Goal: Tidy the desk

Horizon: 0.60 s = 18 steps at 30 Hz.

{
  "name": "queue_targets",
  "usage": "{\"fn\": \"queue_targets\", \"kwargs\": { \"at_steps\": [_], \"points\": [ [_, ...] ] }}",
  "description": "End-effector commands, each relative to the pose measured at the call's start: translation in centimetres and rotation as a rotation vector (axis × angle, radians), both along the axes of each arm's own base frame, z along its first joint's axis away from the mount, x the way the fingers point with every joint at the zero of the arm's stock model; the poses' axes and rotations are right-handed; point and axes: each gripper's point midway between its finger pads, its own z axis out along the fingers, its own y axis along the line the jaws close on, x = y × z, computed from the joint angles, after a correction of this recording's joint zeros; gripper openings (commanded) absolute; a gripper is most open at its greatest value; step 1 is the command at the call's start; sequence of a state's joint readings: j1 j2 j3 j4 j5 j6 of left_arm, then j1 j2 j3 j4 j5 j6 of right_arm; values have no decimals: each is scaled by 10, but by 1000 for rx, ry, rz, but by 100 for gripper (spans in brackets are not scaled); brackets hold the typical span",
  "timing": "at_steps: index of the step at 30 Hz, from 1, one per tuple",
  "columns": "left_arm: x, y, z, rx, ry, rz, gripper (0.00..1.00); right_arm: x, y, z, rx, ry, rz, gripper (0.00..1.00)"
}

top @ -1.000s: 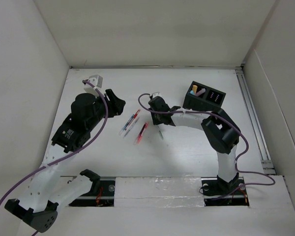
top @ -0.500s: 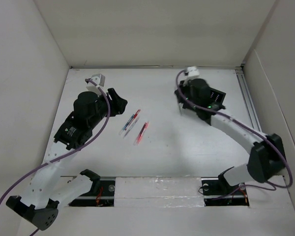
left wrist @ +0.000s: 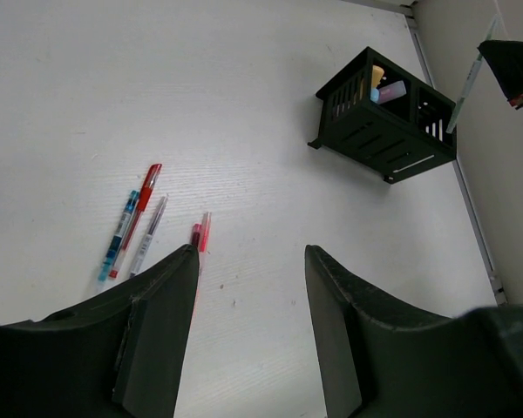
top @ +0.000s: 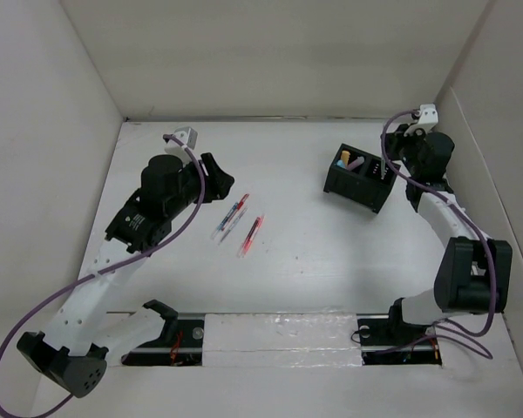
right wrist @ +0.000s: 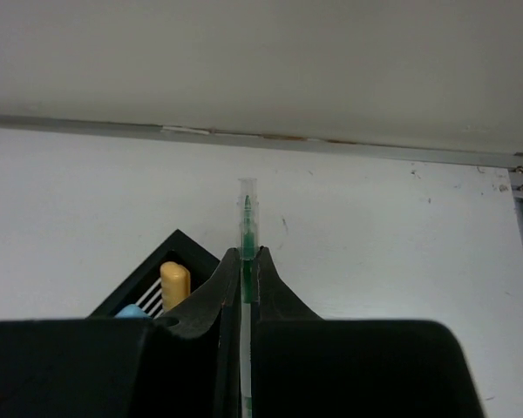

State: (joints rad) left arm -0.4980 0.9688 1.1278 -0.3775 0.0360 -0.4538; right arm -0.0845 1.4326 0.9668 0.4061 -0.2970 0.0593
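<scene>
The desk [top: 331,252] is a white tabletop. A black compartmented box [top: 362,178] stands at its back right, with a yellow and a blue item inside. My right gripper [top: 399,157] is shut on a green pen [right wrist: 247,218], holding it above the box's right side. The pen also shows in the left wrist view [left wrist: 466,78]. My left gripper [top: 220,185] is open and empty above the desk's left half; its fingers [left wrist: 170,287] frame bare desk. Several pens [top: 229,218] lie loose on the middle of the desk, two red pens [top: 250,235] slightly apart.
White panel walls [top: 270,61] border the desk on three sides. A metal rail [top: 444,200] runs along the right edge. In the left wrist view the loose pens [left wrist: 135,222] lie left of the box [left wrist: 383,122].
My right arm has swung from the middle of the desk to the back right, carrying the green pen over the black box. My left gripper has shifted slightly right.
</scene>
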Motion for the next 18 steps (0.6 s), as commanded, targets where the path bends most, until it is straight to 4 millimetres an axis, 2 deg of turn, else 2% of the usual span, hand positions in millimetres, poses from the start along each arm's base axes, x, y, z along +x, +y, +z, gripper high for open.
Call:
{"fn": "queue_targets", "kwargs": {
  "at_steps": [1, 6, 11, 16, 18],
  "points": [
    [2, -5, 31, -43, -75, -17, 48, 9, 2, 35, -30, -156, 96, 0],
    [2, -5, 24, -34, -57, -15, 49, 18, -12, 13, -44, -129, 91, 0],
    [4, -4, 19, -26, -44, -4, 49, 25, -10, -13, -43, -105, 112, 0],
    [7, -5, 15, -31, -36, 1, 50, 14, -5, -34, -32, -68, 112, 0],
    [8, -6, 16, -35, -41, 3, 53, 8, -8, -31, -34, -74, 84, 10]
  ]
}}
